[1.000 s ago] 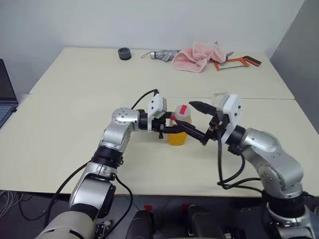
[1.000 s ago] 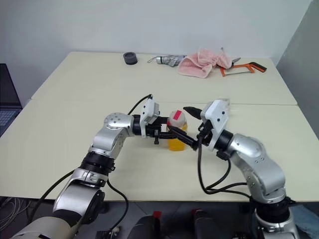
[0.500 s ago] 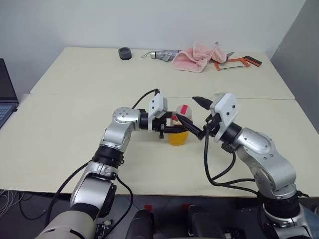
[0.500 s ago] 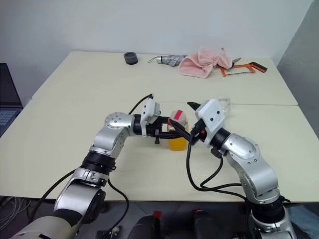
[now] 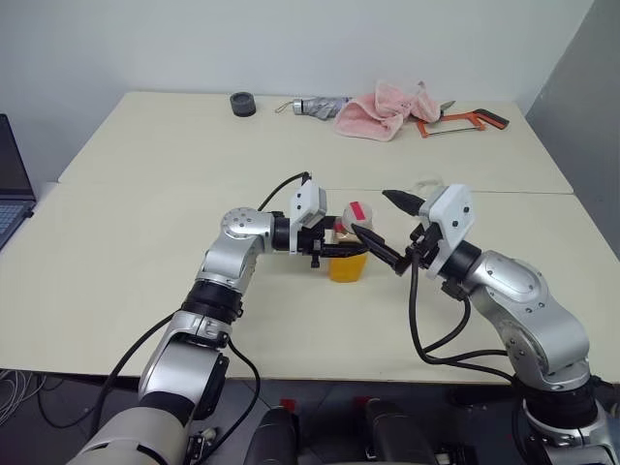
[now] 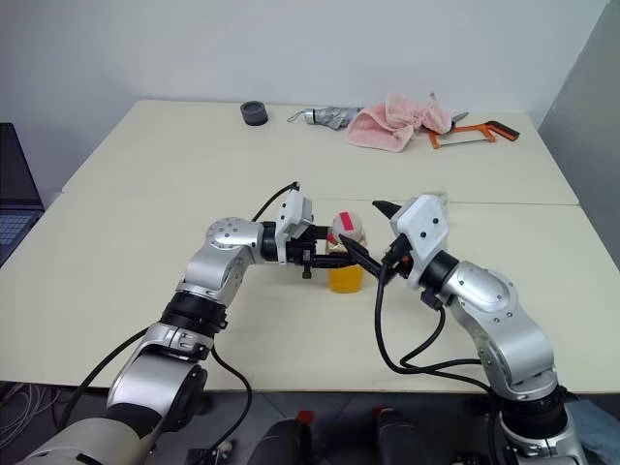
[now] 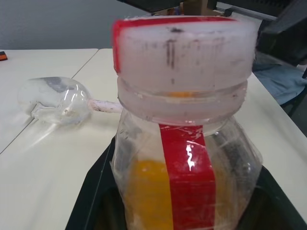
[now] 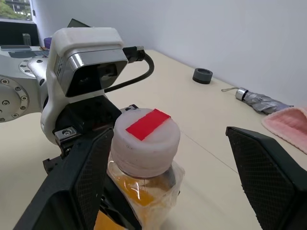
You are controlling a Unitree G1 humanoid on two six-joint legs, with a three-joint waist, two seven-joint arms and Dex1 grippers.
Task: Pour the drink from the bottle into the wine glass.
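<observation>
The bottle [image 5: 349, 254] is held upright above the table, its lower half holding the orange drink [image 7: 144, 191], a red strip down its side and a white cap [image 8: 145, 139] with a red patch. My left gripper [image 5: 327, 250] is shut on its body from the left. My right gripper [image 5: 372, 215] is open, one black finger [image 8: 81, 191] on each side of the cap without touching it. The wine glass [image 5: 426, 185] is behind my right wrist, partly hidden. In the left wrist view the wine glass [image 7: 55, 100] seems to lie on its side.
At the table's far edge lie a pink cloth [image 5: 378, 111], an orange hacksaw [image 5: 465, 121], a folded grey umbrella [image 5: 315, 105] and a black round thing [image 5: 242, 104]. A laptop [image 5: 10, 184] sits at the left edge. A seam [image 5: 145, 184] crosses the table.
My right wrist has rolled a little and its fingers have stayed near cap height, still open. The left gripper and the bottle have kept still.
</observation>
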